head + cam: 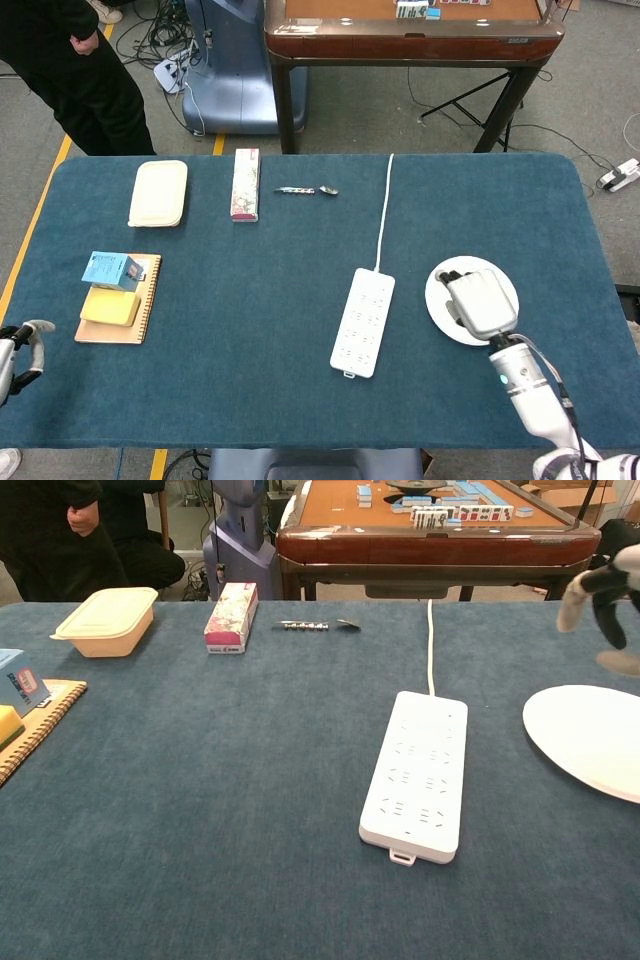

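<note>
Head view shows the right hand [478, 303] hanging over the white plate [505, 284], which sits at about four o'clock on the blue table [250, 290]. Nothing shows between its fingers, and in the chest view that hand [605, 595] is only a clipped bit at the right edge, fingers parted with nothing in them, above the plate [585, 740]. It does not touch the plate. The white power strip [363, 320] lies flat at the hand's nine o'clock, near but clearly apart from it and beside the plate's left rim. Its white cord [384, 210] runs from the strip's far end toward twelve o'clock and off the far table edge.

The left hand [18, 350] peeks in at the table's eight o'clock edge, fingers curled; it is slightly open and holding nothing. Nearest it, toward one o'clock, lies a spiral notebook [148, 300] carrying a yellow pad [110, 307] and a small blue box [110, 269].

Along the far side, from ten to twelve o'clock, sit a cream lidded container [158, 193], a long pink-patterned carton [245, 184] and a spoon [308, 190]. A person in black [70, 70] stands beyond the table's far left corner.
</note>
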`<state>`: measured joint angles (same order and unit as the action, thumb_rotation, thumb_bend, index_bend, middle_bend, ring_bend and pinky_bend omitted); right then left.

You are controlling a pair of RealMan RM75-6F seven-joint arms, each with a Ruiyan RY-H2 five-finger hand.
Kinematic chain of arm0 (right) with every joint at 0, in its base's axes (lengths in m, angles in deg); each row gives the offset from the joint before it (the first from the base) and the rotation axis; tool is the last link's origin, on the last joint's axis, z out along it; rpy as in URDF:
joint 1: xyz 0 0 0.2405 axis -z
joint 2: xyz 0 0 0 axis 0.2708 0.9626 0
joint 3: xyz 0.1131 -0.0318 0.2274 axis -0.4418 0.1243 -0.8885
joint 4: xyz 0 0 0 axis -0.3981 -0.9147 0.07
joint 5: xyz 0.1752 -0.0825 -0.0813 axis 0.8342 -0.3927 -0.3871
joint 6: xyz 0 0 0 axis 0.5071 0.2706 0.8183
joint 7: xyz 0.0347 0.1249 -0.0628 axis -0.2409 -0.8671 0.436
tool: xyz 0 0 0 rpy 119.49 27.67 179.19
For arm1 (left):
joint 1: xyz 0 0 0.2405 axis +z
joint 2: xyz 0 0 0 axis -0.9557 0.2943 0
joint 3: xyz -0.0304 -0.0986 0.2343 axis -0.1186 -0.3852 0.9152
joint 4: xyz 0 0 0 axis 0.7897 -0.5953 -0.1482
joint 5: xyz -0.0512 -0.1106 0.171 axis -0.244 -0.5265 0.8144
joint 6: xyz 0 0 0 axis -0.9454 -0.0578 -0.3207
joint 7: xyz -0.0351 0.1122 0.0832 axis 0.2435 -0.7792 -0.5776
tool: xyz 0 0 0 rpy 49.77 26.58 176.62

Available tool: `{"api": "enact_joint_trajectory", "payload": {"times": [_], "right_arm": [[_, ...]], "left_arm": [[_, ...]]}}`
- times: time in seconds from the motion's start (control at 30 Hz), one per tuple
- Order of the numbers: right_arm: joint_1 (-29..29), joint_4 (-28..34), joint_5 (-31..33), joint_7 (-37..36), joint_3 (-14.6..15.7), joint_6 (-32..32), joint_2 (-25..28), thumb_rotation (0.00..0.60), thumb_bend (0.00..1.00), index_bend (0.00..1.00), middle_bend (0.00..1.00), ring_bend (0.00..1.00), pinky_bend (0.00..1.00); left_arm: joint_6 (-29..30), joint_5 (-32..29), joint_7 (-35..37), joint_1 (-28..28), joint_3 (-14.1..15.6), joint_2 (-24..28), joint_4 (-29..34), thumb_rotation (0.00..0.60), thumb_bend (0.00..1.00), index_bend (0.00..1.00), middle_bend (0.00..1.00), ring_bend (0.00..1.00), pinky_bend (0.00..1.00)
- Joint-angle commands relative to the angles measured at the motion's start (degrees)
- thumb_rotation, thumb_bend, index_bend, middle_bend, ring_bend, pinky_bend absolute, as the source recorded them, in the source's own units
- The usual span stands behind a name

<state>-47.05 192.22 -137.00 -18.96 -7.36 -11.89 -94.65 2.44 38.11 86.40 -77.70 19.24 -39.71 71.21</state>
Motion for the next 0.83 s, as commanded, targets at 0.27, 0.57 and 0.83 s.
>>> {"api": "enact_joint_trajectory", "payload": {"times": [0.27,0.57,0.83], "right_arm": [[14.8,-6.1,-9.3,-12.8,3.4,16.1,2.8,0.600,0.18,0.35,0.37,0.43,0.44],[23.1,-16.2,-5.5,-27.4,1.4,18.9,1.4,0.600,0.19,0.35,0.37,0.43,0.44],[25.3,-18.4,-6.5,-34.7,-1.0,18.4,3.3,0.600,0.22,0.35,0.36,0.41,0.44]], "left_arm": [[0.3,1.6,-0.9,-0.2,0.6,-0.5,0.7,0.600,0.65,0.46,0.57,0.46,0.67],[0.1,2.0,-1.0,-0.4,0.9,-0.8,0.8,0.600,0.65,0.46,0.57,0.46,0.67],[-1.2,2.7,-1.1,-1.5,1.2,-1.8,0.1,0.600,0.65,0.46,0.57,0.46,0.67]]}}
